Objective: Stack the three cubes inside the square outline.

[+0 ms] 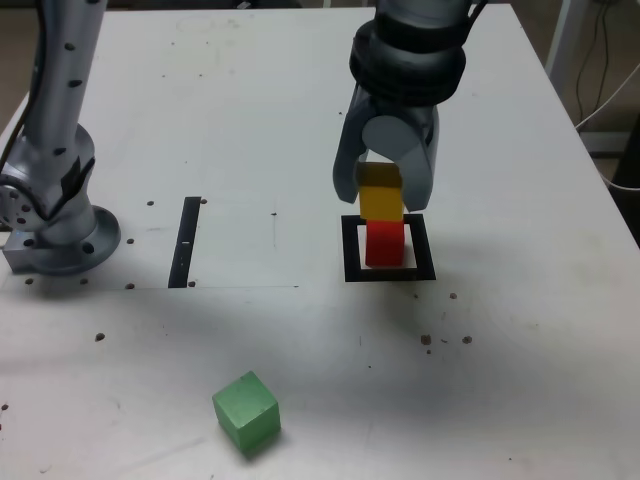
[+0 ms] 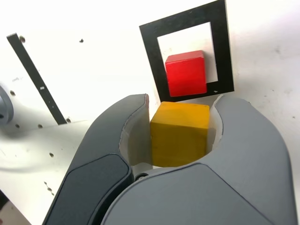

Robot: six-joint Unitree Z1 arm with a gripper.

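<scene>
Exterior view alone shows the green cube (image 1: 246, 411); tool (image 2: 180, 136) clamps the yellow cube (image 2: 180, 139) above red cube (image 2: 186, 73).

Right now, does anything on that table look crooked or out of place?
Only the small matte green cube: it sits turned askew, far from the thick black square outline where the red cube rests, yellow cube in the jaws above.
</scene>
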